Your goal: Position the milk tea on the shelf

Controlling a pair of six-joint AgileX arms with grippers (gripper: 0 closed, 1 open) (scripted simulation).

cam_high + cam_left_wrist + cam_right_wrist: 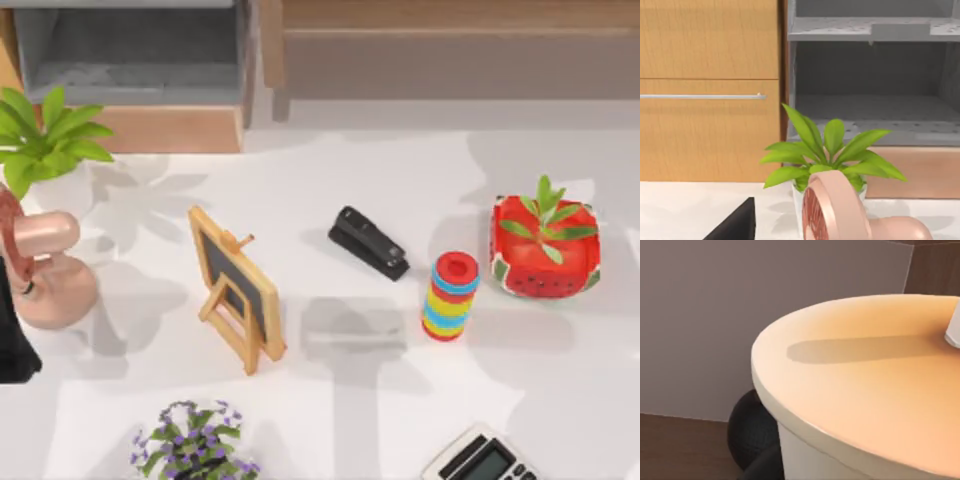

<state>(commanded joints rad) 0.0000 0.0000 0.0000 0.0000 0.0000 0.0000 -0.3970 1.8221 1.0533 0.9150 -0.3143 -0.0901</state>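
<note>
One round side table (865,380), base cropped

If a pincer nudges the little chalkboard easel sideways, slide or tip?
Probably tips. The chalkboard easel stands on thin wooden legs with a tall, leaning board, so a push high up would likely topple it. It looks light and rigid; a low push at its feet might slide it across the white table.

White table (560,380) bears stapler (369,243), chalkboard (234,288).

The round side table has a pale cream body and a flat, round orange-tan top with a thick cream rim. The shelf (140,60), grey inside and wood-framed, stands at the white tabletop's far left corner.
</note>
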